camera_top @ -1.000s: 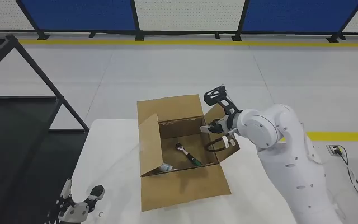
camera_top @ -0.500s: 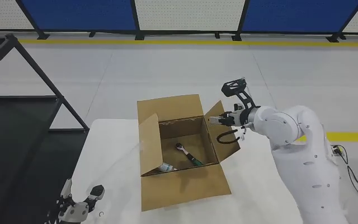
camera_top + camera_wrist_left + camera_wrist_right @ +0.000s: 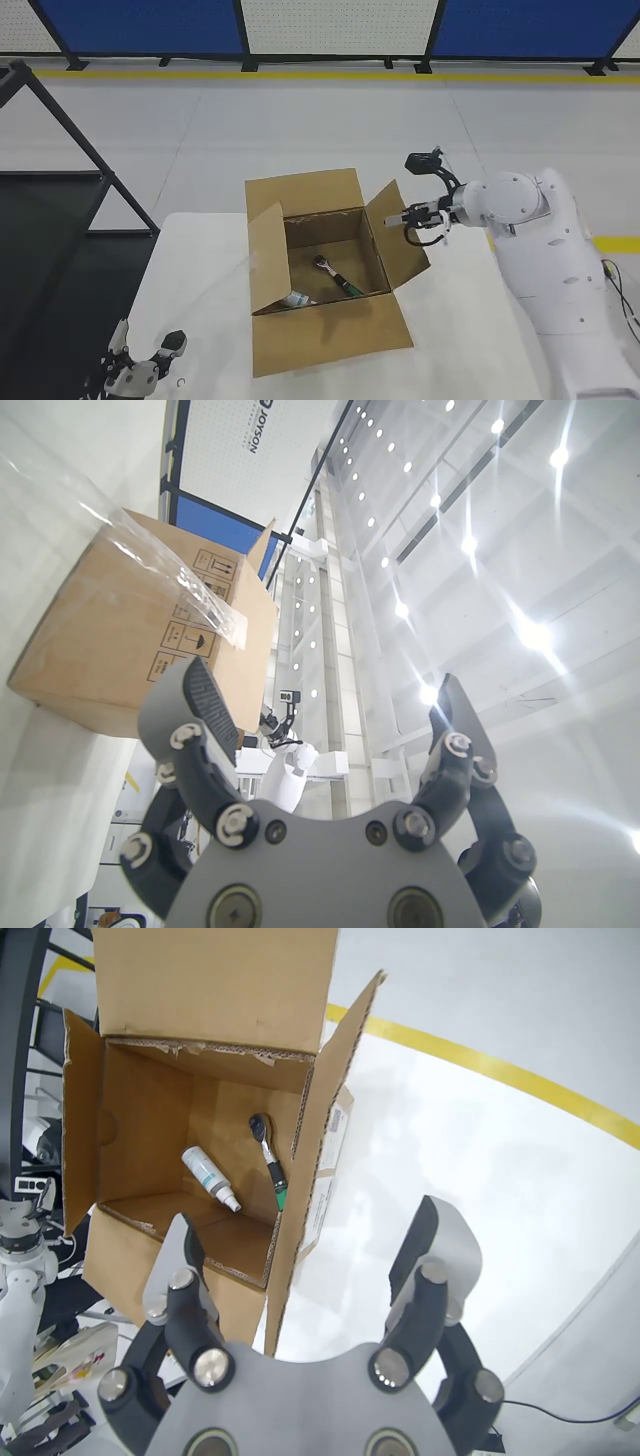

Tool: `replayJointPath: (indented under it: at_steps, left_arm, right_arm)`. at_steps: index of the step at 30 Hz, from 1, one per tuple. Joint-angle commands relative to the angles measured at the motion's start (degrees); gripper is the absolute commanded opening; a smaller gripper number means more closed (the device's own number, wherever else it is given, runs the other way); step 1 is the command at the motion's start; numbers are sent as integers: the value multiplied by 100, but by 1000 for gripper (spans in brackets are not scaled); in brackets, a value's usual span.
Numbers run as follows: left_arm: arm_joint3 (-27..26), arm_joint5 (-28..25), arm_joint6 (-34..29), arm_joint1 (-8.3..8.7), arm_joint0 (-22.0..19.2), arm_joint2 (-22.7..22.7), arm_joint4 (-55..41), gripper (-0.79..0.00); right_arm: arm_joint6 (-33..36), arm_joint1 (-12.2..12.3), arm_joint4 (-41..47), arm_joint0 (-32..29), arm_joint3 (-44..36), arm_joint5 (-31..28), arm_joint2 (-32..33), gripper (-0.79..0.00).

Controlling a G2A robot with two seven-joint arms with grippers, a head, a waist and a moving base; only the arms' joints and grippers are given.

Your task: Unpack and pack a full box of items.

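Open box [image 3: 330,345] on white table [image 3: 200,260], flaps up. Inside on bottom: wrench [image 3: 338,277] + spray bottle [image 3: 296,299], near each other, not touching. R gripper [image 3: 305,1218] just beside box's right flap, jaws wide apart, holding nothing. L gripper [image 3: 322,672] low by table's left edge, well apart from box, jaws apart too, nothing in them

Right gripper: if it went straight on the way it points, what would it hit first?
Probably the cardboard box's near side flap, which stands in line with the open right gripper in its wrist view. The ratchet wrench and spray bottle lie farther in. Depth is unclear.
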Motion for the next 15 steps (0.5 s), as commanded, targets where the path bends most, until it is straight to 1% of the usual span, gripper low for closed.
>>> replayJointPath:
  at_steps: [1,5,9,12,15]
  left_arm:
    - [0,0,0,0,0,0,0,0]
    - [0,0,0,0,0,0,0,0]
    - [0,0,0,0,0,0,0,0]
    - [0,0,0,0,0,0,0,0]
    - [0,0,0,0,0,0,0,0]
  right_arm:
    - [29,-5,34,78,152,7,-81,-785]
    - [102,4,176,108,246,-8,-158,-785]
    - [127,37,296,-12,110,243,-135,-785]
    - [191,81,464,-221,-181,485,-37,-785]
    - [241,135,564,-515,-627,859,89,-785]
